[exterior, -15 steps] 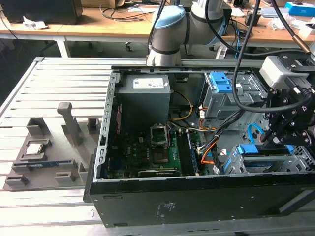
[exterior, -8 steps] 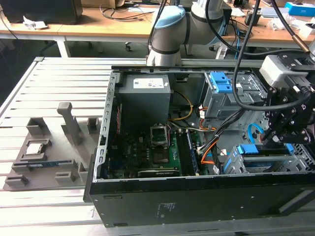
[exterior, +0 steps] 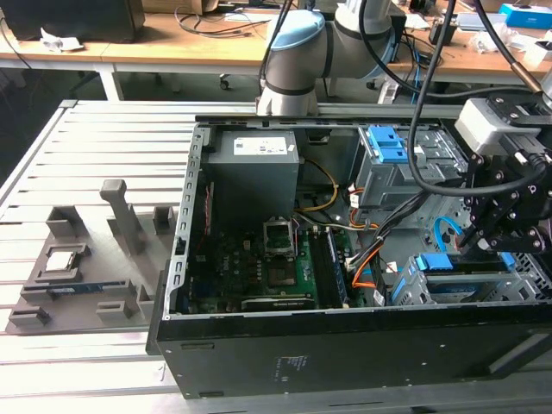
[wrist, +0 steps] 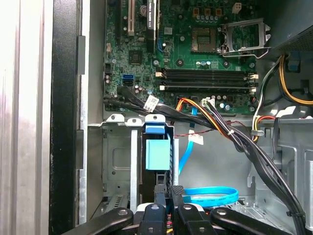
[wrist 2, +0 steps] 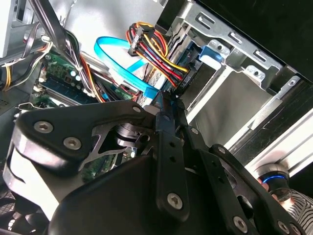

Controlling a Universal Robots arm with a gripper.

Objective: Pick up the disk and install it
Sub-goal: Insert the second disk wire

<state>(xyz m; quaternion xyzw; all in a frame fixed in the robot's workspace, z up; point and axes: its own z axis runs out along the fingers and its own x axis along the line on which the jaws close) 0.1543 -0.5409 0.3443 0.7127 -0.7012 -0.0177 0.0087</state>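
In the exterior view the disk, a flat grey drive with blue rails at both ends, sits in the drive cage in the lower right corner of the open computer case. My gripper hangs just above the disk's upper edge, with its black fingertips close to or touching it. In the first wrist view the fingers stand pressed together over the cage slot, where a blue plastic piece shows. The second wrist view has the fingertips meeting, with nothing visible between them.
A bundle of black, orange and red cables and a blue flat cable run close by the cage. The motherboard with its open socket covers part of the case floor. A grey fixture holding a small chip lies on the table at the exterior view's left.
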